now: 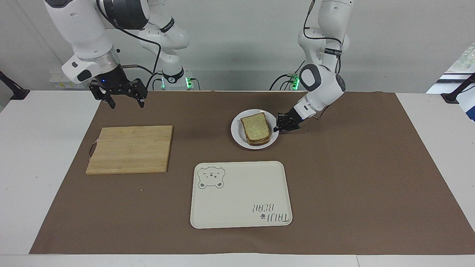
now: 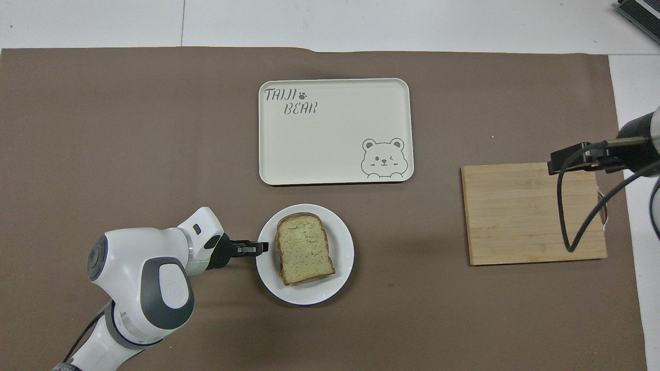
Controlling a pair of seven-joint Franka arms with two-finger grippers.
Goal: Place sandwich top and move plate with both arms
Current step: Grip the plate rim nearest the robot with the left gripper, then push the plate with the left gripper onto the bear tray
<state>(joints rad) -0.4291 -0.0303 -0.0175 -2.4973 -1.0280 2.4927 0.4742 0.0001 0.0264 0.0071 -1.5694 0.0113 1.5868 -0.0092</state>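
Observation:
The sandwich top (image 1: 255, 128) (image 2: 305, 252), a pale speckled slice with a brown crust, lies on a stacked sandwich on the small white plate (image 1: 237, 138) (image 2: 309, 297). My left gripper (image 1: 277, 128) (image 2: 262, 247) is low at the plate's rim on the left arm's side, shut on that rim. My right gripper (image 1: 124, 103) (image 2: 559, 161) hangs open and empty in the air over the brown mat by the cutting board, and that arm waits.
A wooden cutting board (image 1: 130, 148) (image 2: 531, 216) lies toward the right arm's end of the table. A cream bear-print tray (image 1: 239, 193) (image 2: 335, 134) lies farther from the robots than the plate. A brown mat covers the table.

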